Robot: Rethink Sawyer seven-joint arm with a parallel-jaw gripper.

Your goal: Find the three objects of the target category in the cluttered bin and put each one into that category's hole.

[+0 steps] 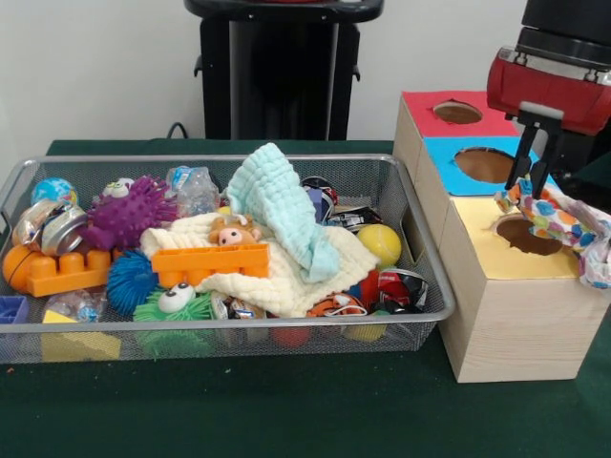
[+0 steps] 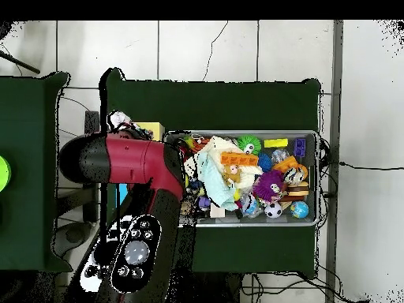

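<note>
My gripper [image 1: 528,191] hangs over the yellow-topped box [image 1: 496,262] at the right in the front view. It is shut on a crumpled white wrapper [image 1: 563,224] printed with red, blue, orange and yellow blotches. The wrapper dangles over the yellow top's round hole [image 1: 527,238] and spills past the box's right edge. The wire mesh bin [image 1: 124,325] stands to the left, full of toys. A crinkly clear wrapper [image 1: 195,187] lies at the bin's back. In the overhead view the arm [image 2: 130,166] hides the gripper; the bin [image 2: 316,189] is to its right.
The wooden box row also has a blue top [image 1: 449,153] and a red top [image 1: 420,105], each with a hole. In the bin lie a mint cloth [image 1: 277,205], a cream cloth [image 1: 286,277], an orange brick [image 1: 210,264], a purple spiky ball [image 1: 129,215] and a yellow ball [image 1: 380,243].
</note>
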